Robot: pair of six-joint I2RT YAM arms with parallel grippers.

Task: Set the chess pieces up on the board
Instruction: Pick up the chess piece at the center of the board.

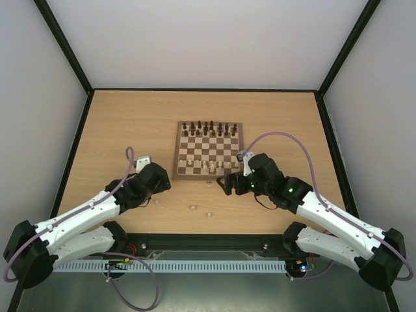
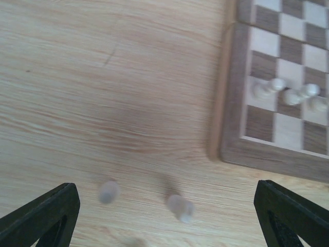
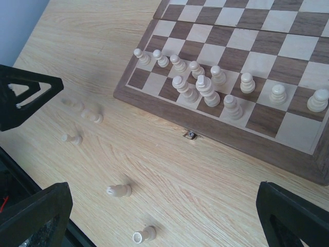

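Pale wood-grain tabletop (image 1: 130,123) in white-walled, black-framed enclosure (image 1: 208,39): square brown-and-cream checkered wooden board (image 1: 209,147), tiny cream chess pieces (image 3: 205,90) on its near rows (others loose on tabletop), left end effector (image 2: 164,184) and right end effector (image 3: 162,206) released, empty.

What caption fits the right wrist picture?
Pale chess pieces stand on the board; several more stand on the table.

The left arm (image 1: 78,218) and right arm (image 1: 335,218) share white tubular links dotted with small dark screws, joined by chunky black joints; a thin purple cable (image 1: 286,134) loops off each wrist. A green light (image 1: 290,190) glows on the right arm's black forearm, at 4 o'clock in the top view; the gripper fingers (image 2: 43,216) are black wedges.
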